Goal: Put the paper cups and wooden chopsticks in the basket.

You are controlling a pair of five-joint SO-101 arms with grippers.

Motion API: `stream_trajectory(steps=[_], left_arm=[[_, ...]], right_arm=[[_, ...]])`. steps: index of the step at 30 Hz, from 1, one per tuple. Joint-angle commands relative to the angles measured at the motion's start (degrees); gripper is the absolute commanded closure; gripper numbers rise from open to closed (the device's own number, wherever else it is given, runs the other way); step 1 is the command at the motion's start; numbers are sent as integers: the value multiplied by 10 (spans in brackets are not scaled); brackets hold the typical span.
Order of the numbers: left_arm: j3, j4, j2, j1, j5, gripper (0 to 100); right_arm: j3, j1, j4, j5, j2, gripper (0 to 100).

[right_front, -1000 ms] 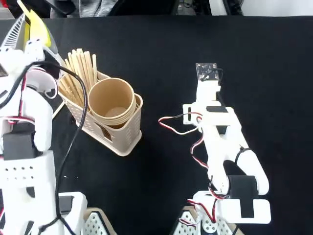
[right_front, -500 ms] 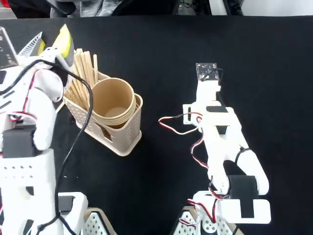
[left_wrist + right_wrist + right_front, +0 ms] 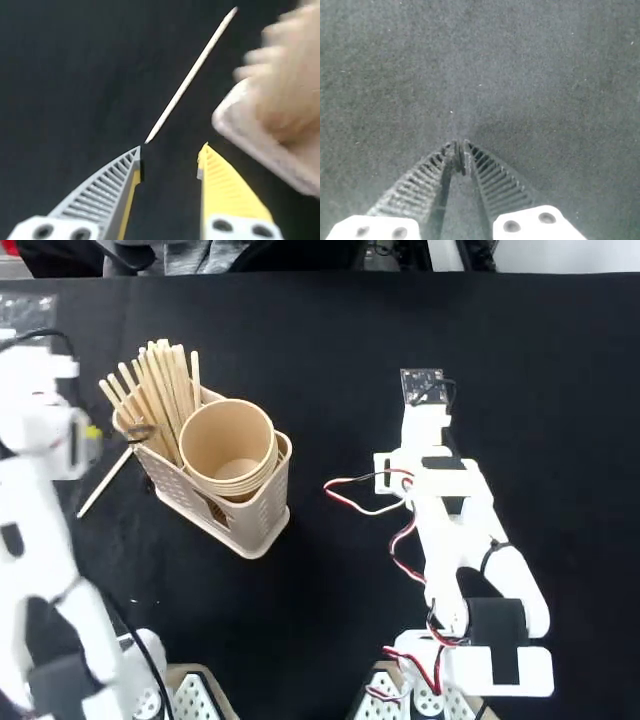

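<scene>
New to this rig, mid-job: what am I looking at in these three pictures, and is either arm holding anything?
Two white robot arms sit at a black table. The wide picture looks down from above; the other two come from a camera on each wrist. The beige slotted plastic basket holds stacked brown paper cups and wooden chopsticks. One loose wooden chopstick lies on the table beside it. The left end effector is open and empty, close to that chopstick; the right end effector is shut on nothing, above the table.
</scene>
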Motion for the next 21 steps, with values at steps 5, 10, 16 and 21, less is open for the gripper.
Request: stream_trajectory(steps=[5, 10, 16, 21], left_arm=[[117, -136, 132, -109, -87, 809], [233, -264, 157, -90, -90, 806], [291, -388, 197, -73, -89, 804], [240, -406, 289, -63, -91, 804]], right_arm=[[-3, -7, -7, 0, -14, 984], [-2, -7, -7, 0, -14, 984], [-2, -7, -7, 0, -14, 984], [-2, -7, -7, 0, -14, 984]])
